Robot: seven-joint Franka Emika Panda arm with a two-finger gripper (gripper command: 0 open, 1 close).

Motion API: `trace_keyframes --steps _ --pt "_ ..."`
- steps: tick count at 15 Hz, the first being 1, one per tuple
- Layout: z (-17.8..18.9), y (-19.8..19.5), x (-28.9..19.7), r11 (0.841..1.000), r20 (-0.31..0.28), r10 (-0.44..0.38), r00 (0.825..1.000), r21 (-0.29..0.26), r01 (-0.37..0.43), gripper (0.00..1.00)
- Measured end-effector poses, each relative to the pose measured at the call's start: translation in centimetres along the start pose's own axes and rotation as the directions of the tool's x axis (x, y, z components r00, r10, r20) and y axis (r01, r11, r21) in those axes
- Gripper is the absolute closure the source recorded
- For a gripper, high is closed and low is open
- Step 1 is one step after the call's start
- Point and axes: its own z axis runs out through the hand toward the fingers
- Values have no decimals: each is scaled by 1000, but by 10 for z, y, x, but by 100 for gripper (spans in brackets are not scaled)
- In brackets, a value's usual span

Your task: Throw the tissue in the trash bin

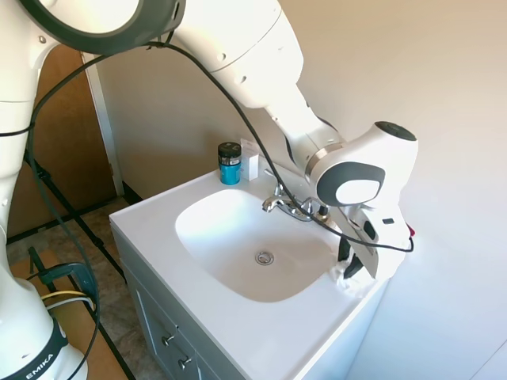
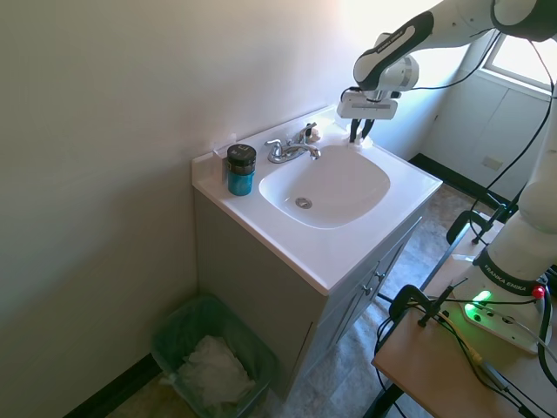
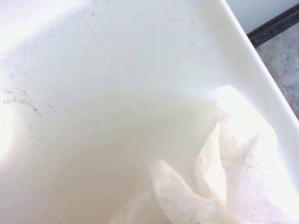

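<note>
the arm is glossy white all over, built from fat rounded segments. dark grey rings sit at the joints, and a grey-rimmed white oval cap covers the wrist joint. a black cable runs along the outside of the arm and loops loosely down past the wrist. the lower link carries a black band with white lettering reading "emika" in the first exterior view and "franka emika" in the second. a small red spot shows beside the white hand, whose fingers are dark. small dark screw dots mark the white shells near the upper joint.
</note>
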Motion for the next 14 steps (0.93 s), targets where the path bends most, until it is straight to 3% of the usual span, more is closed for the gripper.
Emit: trace_keyframes --steps 5,8,11,14 --pt "-39 2 -10 998 -2 -8 1000 61 8 100" --pt "-81 1 -36 990 -16 -58 998 124 60 100" --pt "-137 -8 -102 964 -68 -155 986 209 166 100" --pt "-171 -24 -209 935 -127 -246 961 231 270 100"
